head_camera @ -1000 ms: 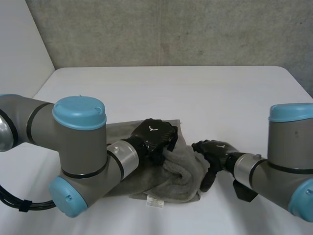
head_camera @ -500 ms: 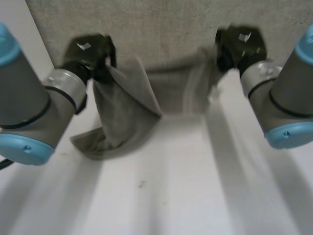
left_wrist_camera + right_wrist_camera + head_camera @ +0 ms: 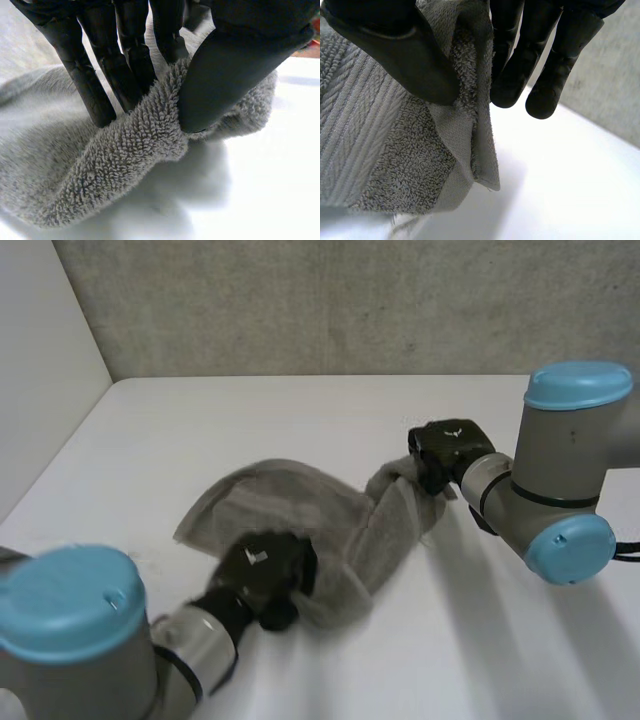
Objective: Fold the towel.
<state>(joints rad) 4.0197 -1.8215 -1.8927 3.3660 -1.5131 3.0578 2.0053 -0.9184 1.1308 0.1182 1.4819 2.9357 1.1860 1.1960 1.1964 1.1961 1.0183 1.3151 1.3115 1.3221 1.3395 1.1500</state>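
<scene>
White flat counter (image 3: 300, 410) carrying a rumpled grey terry-cloth towel (image 3: 300, 505) gripped by both black hands.
Largest to smallest: the counter meets a grey wall at its far edge. The towel lies bunched across the counter's middle, running from the near side up toward the far right. The grey left arm with its light-blue cap (image 3: 70, 630) enters at the near left, the grey right arm with its light-blue cap (image 3: 560, 480) at the right. The left hand (image 3: 265, 575) sits on the towel's near edge; its wrist view shows a raised fold pinched between thumb and fingers (image 3: 125, 65). The right hand (image 3: 445, 450) holds the towel's far right end; its wrist view shows the hemmed edge clamped between thumb and fingers (image 3: 520, 60), hanging below them.
</scene>
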